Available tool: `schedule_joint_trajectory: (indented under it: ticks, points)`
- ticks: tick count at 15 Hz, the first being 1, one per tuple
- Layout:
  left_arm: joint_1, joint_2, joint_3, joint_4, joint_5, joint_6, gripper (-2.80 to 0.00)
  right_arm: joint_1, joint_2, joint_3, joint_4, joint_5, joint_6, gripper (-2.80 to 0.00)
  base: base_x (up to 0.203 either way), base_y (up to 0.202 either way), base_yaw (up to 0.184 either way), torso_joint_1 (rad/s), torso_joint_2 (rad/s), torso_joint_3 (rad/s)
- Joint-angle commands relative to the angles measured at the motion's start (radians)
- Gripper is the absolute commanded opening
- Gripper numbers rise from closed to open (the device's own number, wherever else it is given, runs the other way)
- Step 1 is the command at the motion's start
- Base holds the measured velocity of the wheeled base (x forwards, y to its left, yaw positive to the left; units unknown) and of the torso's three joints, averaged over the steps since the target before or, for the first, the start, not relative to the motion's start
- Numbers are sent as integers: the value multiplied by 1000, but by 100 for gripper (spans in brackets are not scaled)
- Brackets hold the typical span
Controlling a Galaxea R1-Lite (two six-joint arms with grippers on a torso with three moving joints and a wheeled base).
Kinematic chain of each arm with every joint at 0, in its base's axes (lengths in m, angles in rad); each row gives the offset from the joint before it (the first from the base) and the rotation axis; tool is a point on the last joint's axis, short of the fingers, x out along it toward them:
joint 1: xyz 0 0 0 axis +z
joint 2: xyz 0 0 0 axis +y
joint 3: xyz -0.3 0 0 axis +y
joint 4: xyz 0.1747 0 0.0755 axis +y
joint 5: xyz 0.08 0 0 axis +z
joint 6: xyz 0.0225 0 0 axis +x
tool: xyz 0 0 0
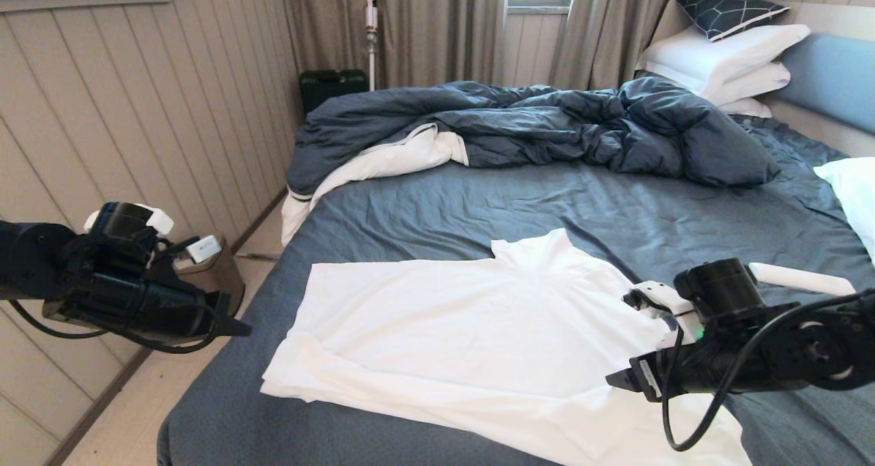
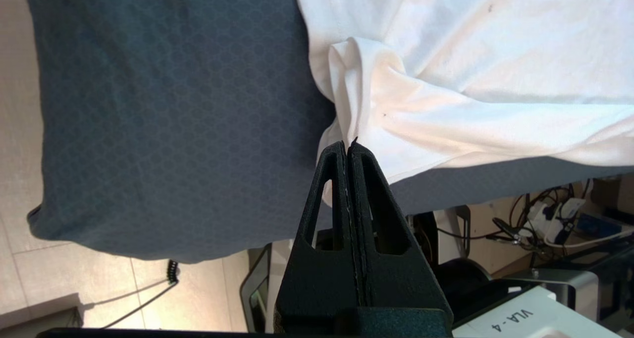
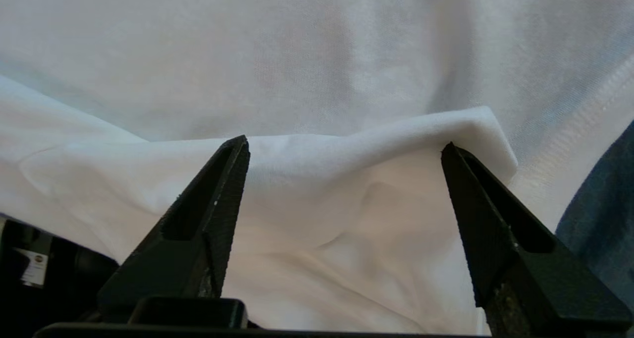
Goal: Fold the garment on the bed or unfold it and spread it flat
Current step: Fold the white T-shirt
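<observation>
White T-shirt lay spread on the near half of the bed, with your two end effectors at its edges.

The white T-shirt (image 1: 472, 329) lay mostly flat on the dark blue sheet of the bed (image 1: 615, 206), a sleeve toward the rumpled duvet (image 1: 547, 121) and its near left corner doubled into a small fold. Your right end effector (image 3: 344, 147) hovered over the shirt's near right part with its fingers (image 3: 218, 204) spread wide apart, a ridge of cloth lying between them but not gripped. Your left end effector (image 2: 348, 147) hung off the bed's left edge, fingers pressed together, tips just at the shirt's bunched corner; you could not tell whether cloth was pinched. White pillows (image 1: 724, 59) were stacked at the blue headboard (image 1: 830, 76).
</observation>
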Motion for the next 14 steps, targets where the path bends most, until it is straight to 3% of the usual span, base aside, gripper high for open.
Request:
schedule_joint_trajectory:
  ticks: [1,10,14]
  points:
    - [-6,11,-2,1,-3,0,-280,14,19,1,-4,-3,-2,0,0,0,0,0,0,0]
    - [-17,7,-2,1,-4,-15,-280,0,50,-34,-118,-104,-21,0,0,0,0,0,0,0]
    - [-17,1,-2,1,-4,-22,-280,5,-21,-2,-130,-97,-23,0,0,0,0,0,0,0]
